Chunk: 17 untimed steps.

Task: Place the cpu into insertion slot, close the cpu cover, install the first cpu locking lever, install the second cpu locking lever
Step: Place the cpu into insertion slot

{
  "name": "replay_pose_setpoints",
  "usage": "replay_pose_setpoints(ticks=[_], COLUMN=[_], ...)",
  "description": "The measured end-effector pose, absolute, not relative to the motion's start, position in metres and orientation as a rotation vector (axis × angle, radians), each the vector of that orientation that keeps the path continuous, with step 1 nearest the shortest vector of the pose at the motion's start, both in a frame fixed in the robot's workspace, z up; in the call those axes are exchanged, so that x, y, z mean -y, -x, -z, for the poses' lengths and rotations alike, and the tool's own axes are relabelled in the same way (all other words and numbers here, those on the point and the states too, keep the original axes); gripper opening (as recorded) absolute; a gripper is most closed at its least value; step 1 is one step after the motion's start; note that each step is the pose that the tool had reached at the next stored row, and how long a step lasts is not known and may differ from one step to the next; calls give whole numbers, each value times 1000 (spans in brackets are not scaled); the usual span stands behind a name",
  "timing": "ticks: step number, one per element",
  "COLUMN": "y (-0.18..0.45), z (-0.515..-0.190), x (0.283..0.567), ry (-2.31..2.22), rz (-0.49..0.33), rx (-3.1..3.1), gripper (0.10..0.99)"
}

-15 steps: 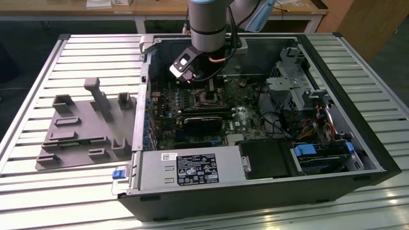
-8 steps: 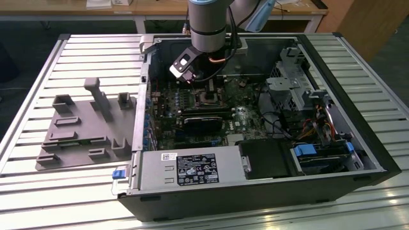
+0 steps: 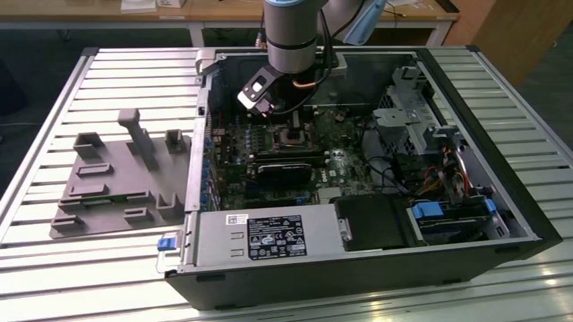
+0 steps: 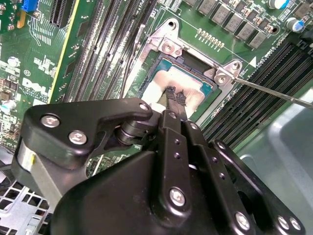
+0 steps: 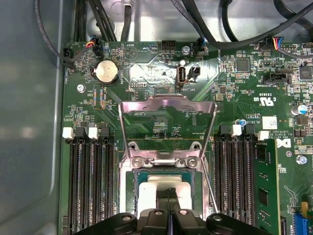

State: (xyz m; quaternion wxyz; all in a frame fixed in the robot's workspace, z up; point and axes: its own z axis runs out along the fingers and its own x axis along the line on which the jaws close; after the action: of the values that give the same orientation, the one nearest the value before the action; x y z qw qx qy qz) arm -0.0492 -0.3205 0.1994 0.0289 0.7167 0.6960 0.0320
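My gripper (image 4: 174,96) hangs inside the open computer case, straight over the insertion slot (image 5: 128,191). The cpu (image 5: 146,192), a pale silver square, lies flat in the slot. In both wrist views my black fingers are pressed together, their tips on or just above the middle of the cpu's top (image 4: 195,95). The cpu cover (image 5: 166,105), a silver frame, stands swung open on its hinge at the slot's far side. A thin wire locking lever (image 4: 274,93) sticks out free from one corner of the slot. In the exterior view my gripper (image 3: 286,129) is low over the board.
Long black memory slots (image 5: 90,186) flank the socket on both sides. A black card (image 3: 284,171) lies just in front of it, the power supply (image 3: 268,238) nearer still. Drive cages and cables (image 3: 421,134) fill the exterior view's right. A grey fixture (image 3: 117,181) sits outside the case.
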Motion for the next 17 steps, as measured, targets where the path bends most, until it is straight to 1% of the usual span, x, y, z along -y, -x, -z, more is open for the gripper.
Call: replay_pose_setpoints(ticks=[6, 17], y=[49, 49], z=[-201, -220], x=[320, 320], ry=[-2211, -2211], rz=[-100, -99], rx=[-2147, -2147], gripper=[102, 102])
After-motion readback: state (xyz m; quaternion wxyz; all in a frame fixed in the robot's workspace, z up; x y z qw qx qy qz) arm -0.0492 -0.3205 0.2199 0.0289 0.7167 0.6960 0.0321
